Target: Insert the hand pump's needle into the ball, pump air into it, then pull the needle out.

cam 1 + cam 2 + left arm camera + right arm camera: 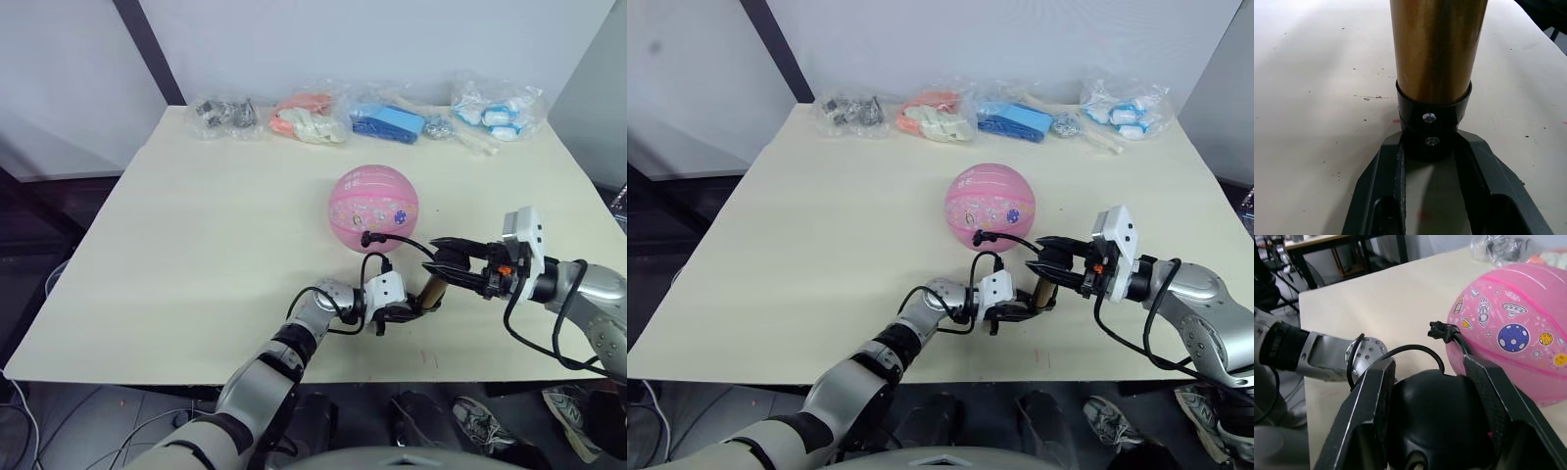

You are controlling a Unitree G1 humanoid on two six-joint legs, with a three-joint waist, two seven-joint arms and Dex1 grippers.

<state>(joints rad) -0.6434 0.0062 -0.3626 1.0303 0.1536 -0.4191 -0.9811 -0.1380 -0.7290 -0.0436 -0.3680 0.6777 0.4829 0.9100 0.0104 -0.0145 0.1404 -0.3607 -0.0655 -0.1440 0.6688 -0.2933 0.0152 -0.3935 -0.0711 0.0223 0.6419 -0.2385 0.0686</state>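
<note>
Tabletop (176, 255): both claws grip the hand pump (432, 292) (ball (373, 209) behind).

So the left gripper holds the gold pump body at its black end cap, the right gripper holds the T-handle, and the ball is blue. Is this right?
Not quite: the ball is pink, as the left eye view shows. The rest stands: the left gripper clamps the hand pump at its black end cap, and the right gripper is around the black T-handle.
</note>
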